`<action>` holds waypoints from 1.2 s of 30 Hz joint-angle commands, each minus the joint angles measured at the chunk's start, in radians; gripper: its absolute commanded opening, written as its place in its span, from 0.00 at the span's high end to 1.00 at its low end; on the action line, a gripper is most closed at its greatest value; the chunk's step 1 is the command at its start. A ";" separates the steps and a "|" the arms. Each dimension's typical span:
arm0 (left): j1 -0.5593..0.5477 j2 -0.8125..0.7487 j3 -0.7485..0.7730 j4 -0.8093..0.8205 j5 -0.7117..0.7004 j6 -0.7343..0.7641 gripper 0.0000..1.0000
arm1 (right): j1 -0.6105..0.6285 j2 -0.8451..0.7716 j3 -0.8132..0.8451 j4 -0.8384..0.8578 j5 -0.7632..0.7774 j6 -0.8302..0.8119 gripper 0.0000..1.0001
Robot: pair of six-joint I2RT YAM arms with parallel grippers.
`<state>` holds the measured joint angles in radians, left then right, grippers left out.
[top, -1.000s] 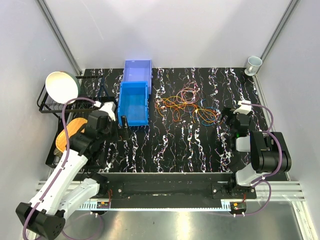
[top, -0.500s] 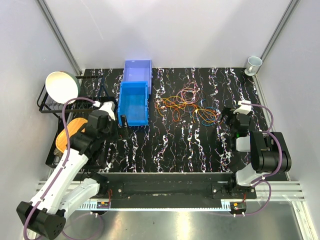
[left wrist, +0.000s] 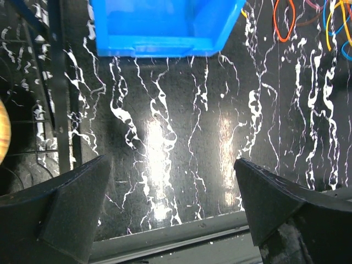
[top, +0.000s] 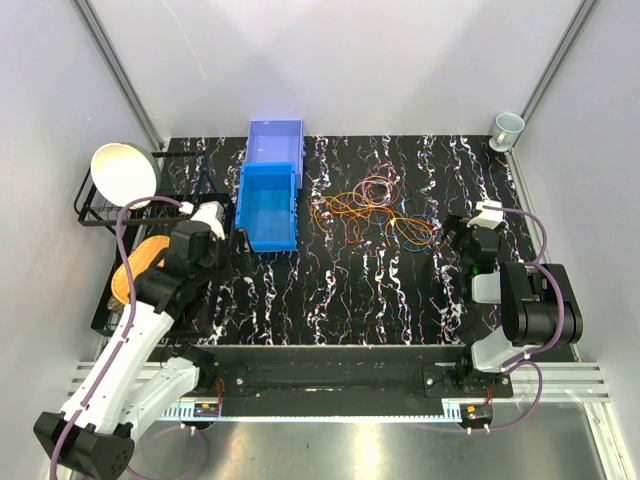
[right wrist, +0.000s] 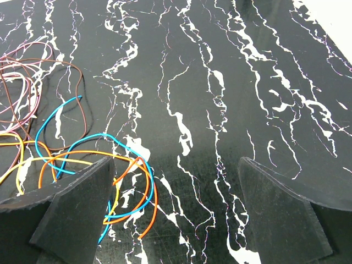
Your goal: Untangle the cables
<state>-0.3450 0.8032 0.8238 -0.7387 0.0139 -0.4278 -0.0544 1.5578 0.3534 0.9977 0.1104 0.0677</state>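
The cables [top: 374, 210] lie as a loose tangle of thin orange, red, yellow, blue and brown loops on the black marbled table, right of centre. My right gripper [top: 452, 236] stands open just right of the tangle. In the right wrist view, blue and orange loops of the cables [right wrist: 129, 184] lie by the left finger, and nothing is between the jaws of the right gripper [right wrist: 176, 160]. My left gripper [top: 241, 250] is open below the blue bin, well left of the tangle. In the left wrist view the left gripper [left wrist: 170, 163] frames bare table, with cables [left wrist: 283, 22] at the top right corner.
A blue bin [top: 247, 212] and a lavender bin [top: 254, 142] stand end to end left of the cables. A black wire rack [top: 92, 205] at the left edge holds a white bowl [top: 125, 172] and an orange object [top: 140, 262]. A cup [top: 507, 128] sits at the back right corner.
My left arm has shifted slightly to the left, drawing its gripper a little away from the blue bin's near corner. The right arm and the cables have not moved.
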 commanded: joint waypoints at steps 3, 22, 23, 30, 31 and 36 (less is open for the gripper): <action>0.050 -0.076 -0.011 0.119 -0.040 -0.041 0.01 | -0.002 -0.005 0.022 0.047 -0.009 -0.012 0.00; 0.072 -0.156 -0.020 0.064 0.014 -0.028 0.01 | 0.007 -0.495 0.427 -0.853 -0.314 0.474 0.00; 0.072 -0.157 -0.018 0.065 0.011 -0.028 0.01 | 0.011 -0.467 0.458 -0.888 -0.330 0.490 0.00; 0.074 -0.142 -0.011 0.064 0.012 -0.026 0.01 | 0.030 -0.266 0.599 -0.991 -0.354 0.535 0.04; 0.072 -0.145 -0.012 0.065 0.011 -0.028 0.01 | 0.036 -0.207 0.626 -0.990 -0.392 0.534 0.07; 0.075 -0.171 -0.018 0.064 0.000 -0.032 0.01 | 0.116 -0.015 0.737 -0.992 -0.457 0.500 0.20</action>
<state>-0.2707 0.6556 0.8066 -0.7086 0.0383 -0.4538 0.0010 1.4532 0.9752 0.0162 -0.2569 0.5758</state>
